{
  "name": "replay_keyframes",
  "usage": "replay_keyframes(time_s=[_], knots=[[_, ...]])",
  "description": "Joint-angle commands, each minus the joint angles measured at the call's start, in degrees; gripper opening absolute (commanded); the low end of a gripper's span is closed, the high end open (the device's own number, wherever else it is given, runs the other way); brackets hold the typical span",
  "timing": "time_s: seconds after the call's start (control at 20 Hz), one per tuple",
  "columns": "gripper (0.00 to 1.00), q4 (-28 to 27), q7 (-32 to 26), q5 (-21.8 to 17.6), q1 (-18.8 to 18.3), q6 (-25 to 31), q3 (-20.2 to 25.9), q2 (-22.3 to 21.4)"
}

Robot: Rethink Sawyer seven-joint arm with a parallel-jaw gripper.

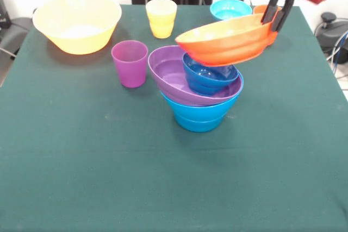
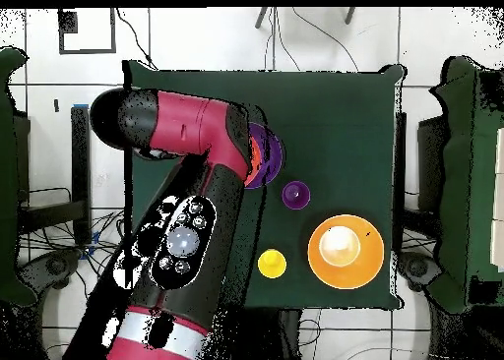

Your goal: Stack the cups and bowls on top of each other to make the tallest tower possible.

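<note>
The wide orange bowl (image 1: 228,41) hangs tilted over the tower (image 1: 200,88), its rim pinched between the gripper (image 1: 276,12) jaws; below sit dark blue, purple and blue bowls, mid-table beside the purple cup (image 1: 130,63)

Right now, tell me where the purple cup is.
In the front view the purple cup stands upright on the table, just left of the tower, apart from it, with the large yellow bowl behind it to the left and the yellow cup behind it.
</note>
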Motion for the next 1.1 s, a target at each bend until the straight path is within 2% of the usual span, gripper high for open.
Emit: replay_keyframes(time_s=[0.05,1.1], knots=[[0.0,-3.04,2.6,-4.54,-1.74,-2.7,3.59,3.56],[0.0,-6.1,2.65,-5.01,-2.03,-1.66,1.6,7.44]])
